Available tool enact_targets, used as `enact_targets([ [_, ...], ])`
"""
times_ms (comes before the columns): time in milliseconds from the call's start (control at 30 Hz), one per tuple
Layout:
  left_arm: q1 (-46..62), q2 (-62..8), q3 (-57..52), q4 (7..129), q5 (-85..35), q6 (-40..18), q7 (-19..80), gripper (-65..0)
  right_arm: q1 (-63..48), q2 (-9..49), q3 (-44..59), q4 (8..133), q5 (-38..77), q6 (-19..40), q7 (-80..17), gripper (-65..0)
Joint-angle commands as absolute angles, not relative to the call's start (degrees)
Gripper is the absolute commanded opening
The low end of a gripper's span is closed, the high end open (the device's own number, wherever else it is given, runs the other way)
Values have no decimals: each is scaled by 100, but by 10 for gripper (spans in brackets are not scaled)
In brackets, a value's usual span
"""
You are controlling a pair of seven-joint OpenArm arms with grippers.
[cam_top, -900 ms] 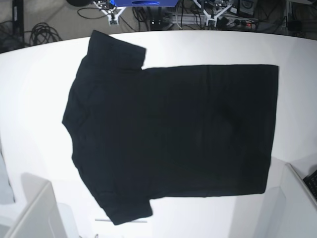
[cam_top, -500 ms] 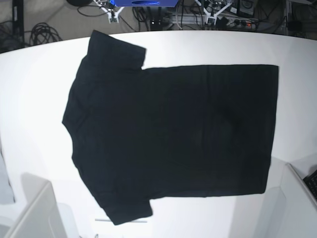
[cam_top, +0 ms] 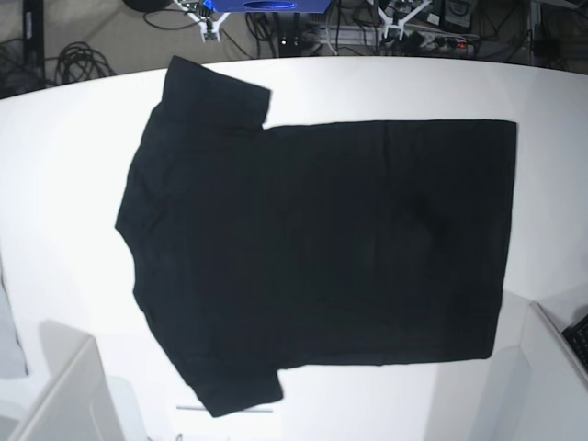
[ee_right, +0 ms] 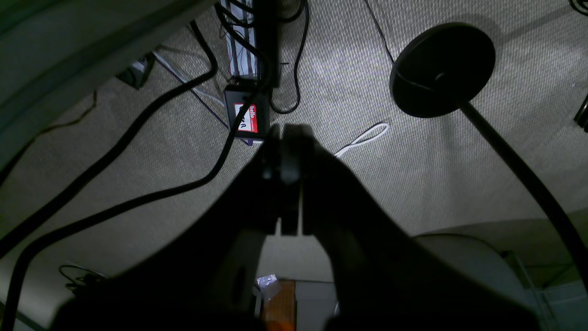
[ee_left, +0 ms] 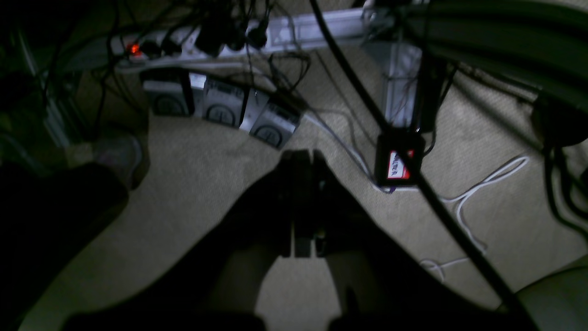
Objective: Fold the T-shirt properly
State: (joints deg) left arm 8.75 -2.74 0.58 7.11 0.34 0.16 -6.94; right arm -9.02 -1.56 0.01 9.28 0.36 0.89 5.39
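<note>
The large plain black short-sleeved cloth T-shirt lies spread flat on the white round-edged desk, plain side up with no print showing, collar and shoulders toward the base view's left, straight hem toward its right, one sleeve pointing to the far edge and the other to the near edge. It looks smooth and unfolded, so I judge the folding has not begun. Neither of my arms shows over the desk; both wrist cameras look down past the desk at beige carpet strewn with black cables. My left pincer is closed tight with nothing between its tips, and my right pincer is likewise closed and empty, hanging above the floor near a round black stand base and a small black box with a red-and-white label. To start well, I think I should bring both arms over the cloth, open the pincers before coming down, and take the far long edge at two points, one near the shoulder and one near the hem, pinching only the layers I mean to lift. Lifting both points together and carrying them evenly toward the near side should keep the crease straight; an uneven pull would likely skew the hem or bunch the thin cloth.
</note>
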Motion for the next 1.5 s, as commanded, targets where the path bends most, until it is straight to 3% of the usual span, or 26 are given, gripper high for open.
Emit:
enact_targets([
  [0,945,-286,66,708,48,40,-716,-650,-989,-145,-13,936,22,48,532,-650],
  [467,2659,-567,4,3178,4,31,-716,-650,-2844,13,40,3565,57,48,497,-650],
  [733,3890,-927,-22,5051,-4,40,-716,-650,-3820,-13,708,5174,57,48,303,-650],
  [1033,5095,-963,-1341,7222,-4,48,-673,-650,-4743,-84,804,7345,57,13,-541,-650],
  [1233,5473,-945,-1982,8338,-48,48,-664,-650,-5279,-576,1367,8840,48,13,-664,-650],
  [1333,5508,-954,-2299,8664,-629,48,-637,-650,-5490,-646,1508,9587,48,13,-664,-650],
  [1467,5604,-980,-2703,9341,-1473,31,145,-650,-5587,-646,1534,10316,57,13,-866,-650],
])
